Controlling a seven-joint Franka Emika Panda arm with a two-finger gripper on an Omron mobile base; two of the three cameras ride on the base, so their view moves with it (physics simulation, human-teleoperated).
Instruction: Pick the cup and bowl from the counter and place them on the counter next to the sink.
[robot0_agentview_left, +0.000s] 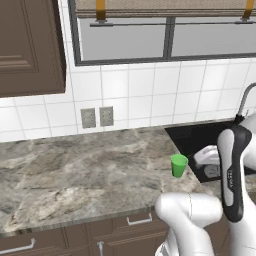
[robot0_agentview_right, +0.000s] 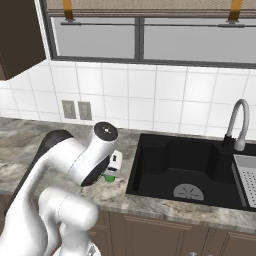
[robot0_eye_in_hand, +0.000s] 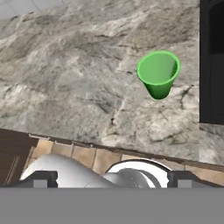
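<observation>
The small green cup (robot0_agentview_left: 179, 165) stands upright on the grey stone counter (robot0_agentview_left: 75, 170), close to the left edge of the black sink (robot0_agentview_left: 200, 137). From the right base view only a sliver of the cup (robot0_agentview_right: 108, 177) shows under my hand. My gripper (robot0_eye_in_hand: 111, 177) hangs above the counter's front edge, open, its two fingertips (robot0_eye_in_hand: 39, 178) far apart with nothing between them. In the hand view the cup (robot0_eye_in_hand: 158, 73) lies ahead and a little right, apart from the fingers. The bowl is out of view.
The sink (robot0_agentview_right: 185, 170) has a chrome faucet (robot0_agentview_right: 240, 125) behind it and a grey perforated tray (robot0_agentview_right: 247, 180) at the right. Two wall outlets (robot0_agentview_left: 96, 117) sit on the tiled backsplash. Dark cabinets with silver handles (robot0_agentview_left: 139, 219) run below the counter.
</observation>
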